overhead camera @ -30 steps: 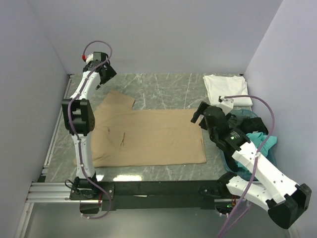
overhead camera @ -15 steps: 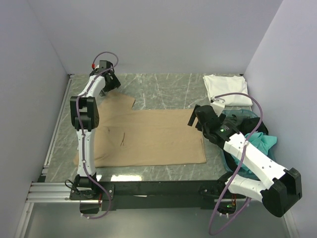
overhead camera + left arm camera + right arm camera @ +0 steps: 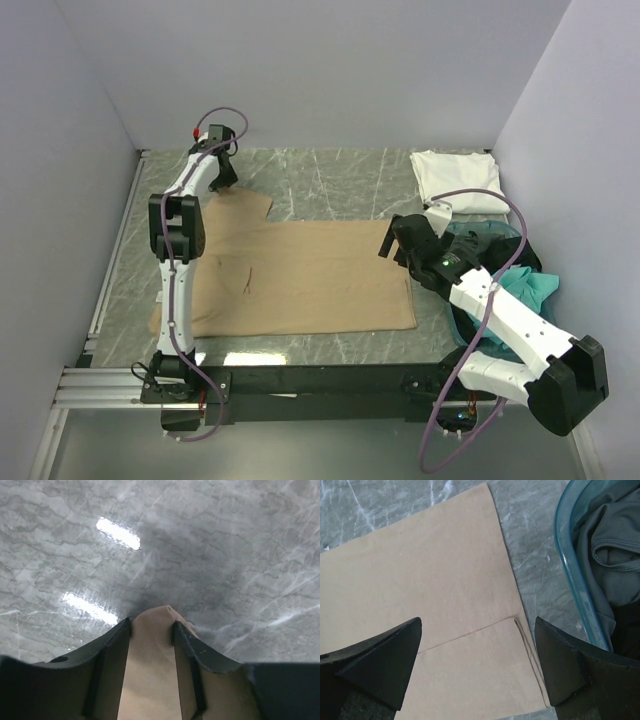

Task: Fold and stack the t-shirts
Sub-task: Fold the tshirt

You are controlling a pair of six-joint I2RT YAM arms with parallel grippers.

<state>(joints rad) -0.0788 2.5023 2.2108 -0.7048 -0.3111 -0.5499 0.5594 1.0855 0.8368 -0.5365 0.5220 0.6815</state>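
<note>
Tan t-shirt (image 3: 300,275) lies in the middle of the surface (image 3: 340,175) with its near side already folded in over the body. Its long axis runs left to right, with the collar and sleeves at your left and the bottom hem at your right.

Nearest you on the right, the teal basket (image 3: 568,575) holds a dark grey shirt (image 3: 615,545), and a teal shirt (image 3: 528,288) hangs over its rim. Neither is folded yet.

Just past that, the right end effector (image 3: 392,240) hovers over the far corner of the hem with its fingers wide apart and nothing between them. The hem edge lies directly under it and the basket rim sits just beside it.

Farther back on the left, the left end effector (image 3: 151,624) is down at the tip of the far sleeve. One finger stands on each side of the cloth, and tan fabric fills the gap between them. You cannot tell from these views whether they already pinch it.

In the far right corner a white shirt (image 3: 455,180) rests folded.

I judge each arm to be on its own end of the far edge, the left at the sleeve and the right at the hem. That suits a fold drawn toward you, across the long axis. Make sure the sleeve is gripped and the right fingers have closed on the hem before you lift.
</note>
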